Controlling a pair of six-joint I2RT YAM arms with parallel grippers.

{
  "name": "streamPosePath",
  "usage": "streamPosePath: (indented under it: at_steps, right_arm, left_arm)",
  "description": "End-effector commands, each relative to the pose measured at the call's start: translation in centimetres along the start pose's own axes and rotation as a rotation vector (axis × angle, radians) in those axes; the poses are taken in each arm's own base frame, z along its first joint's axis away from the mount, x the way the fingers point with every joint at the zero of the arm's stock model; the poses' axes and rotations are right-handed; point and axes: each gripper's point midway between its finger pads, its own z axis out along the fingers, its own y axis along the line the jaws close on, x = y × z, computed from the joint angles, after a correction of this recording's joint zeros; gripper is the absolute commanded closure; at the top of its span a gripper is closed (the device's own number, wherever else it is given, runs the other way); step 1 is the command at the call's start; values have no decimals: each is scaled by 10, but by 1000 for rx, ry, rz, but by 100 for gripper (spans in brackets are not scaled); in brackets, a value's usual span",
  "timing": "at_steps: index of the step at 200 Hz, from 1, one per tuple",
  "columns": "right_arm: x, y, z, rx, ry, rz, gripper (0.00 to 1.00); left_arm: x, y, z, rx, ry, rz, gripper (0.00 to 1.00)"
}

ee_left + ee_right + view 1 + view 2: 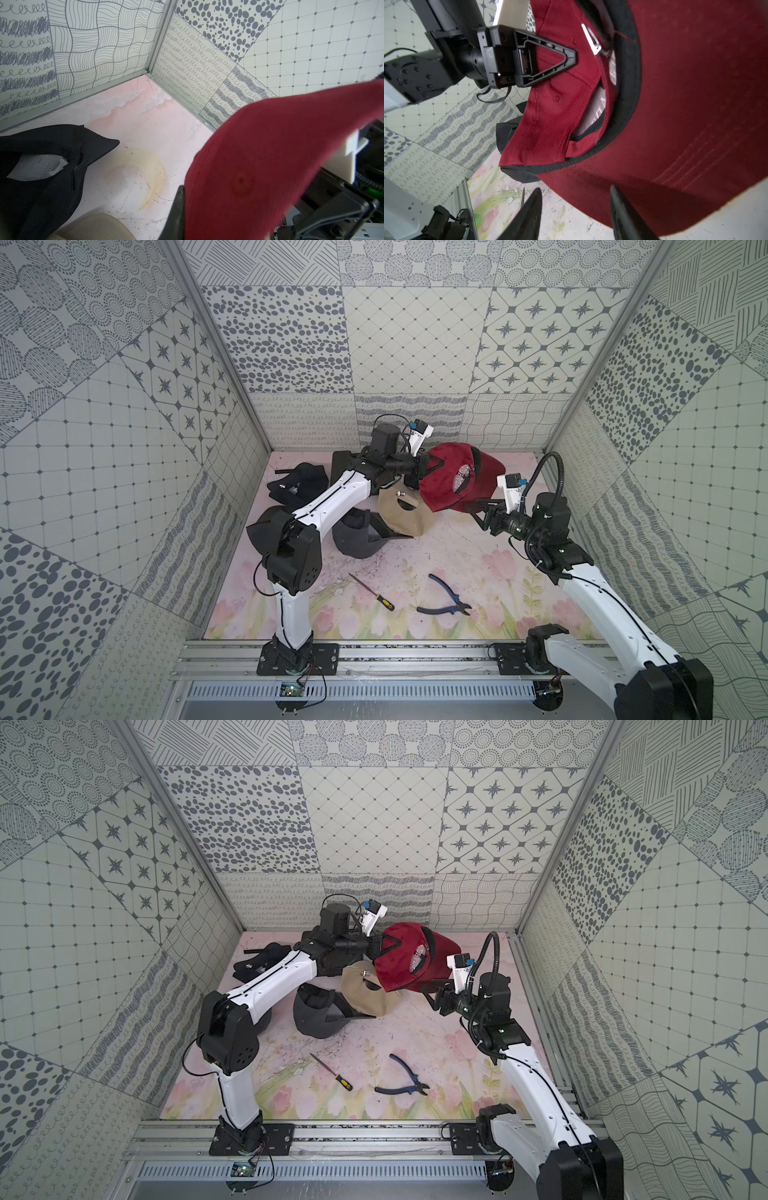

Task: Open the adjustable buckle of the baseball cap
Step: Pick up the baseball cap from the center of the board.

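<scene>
so, my left gripper (429, 466) is clamped tight on the soft crown of the dark red cotton baseball cap (451, 485). it pinches the fabric near the back edge and holds the cap up, tilted, seemingly clear of the pink floral table mat (457, 572), with the hollow side turned towards my other arm. my right gripper (478, 515) has its jaws apart and nothing between them (the wrist view shows both black fingers (529, 214) bare), just short of the cap's stiff red brim (685, 124). from those open fingers the small silver metal buckle (593, 43) lies beyond the brim and across the cap's opening, on the back band, close to where my left fingers grip. the red strap seems to run along that back rim, roughly crosswise to my right arm's reach, though i can't see it well. the left is nearer but busy holding, so i judge the free right must go over the brim and in to the buckle.
</scene>
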Motion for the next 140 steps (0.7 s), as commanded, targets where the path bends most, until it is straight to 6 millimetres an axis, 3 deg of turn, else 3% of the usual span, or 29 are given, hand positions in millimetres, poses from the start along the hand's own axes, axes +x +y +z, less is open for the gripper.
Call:
streamPosePath:
  at_steps: [1,80,140]
  right_arm:
    - [-24,17,-1,-102,-68,77,51]
    - [-40,0,4,-32,-129,161,71]
    - [-46,-1,6,-36,-146,172,77]
  left_arm:
    - [-24,-22,-3,54,-74,133,100]
    - [-23,-39,-6,82,-68,161,100]
    - [-19,-45,-5,95,-53,167,100]
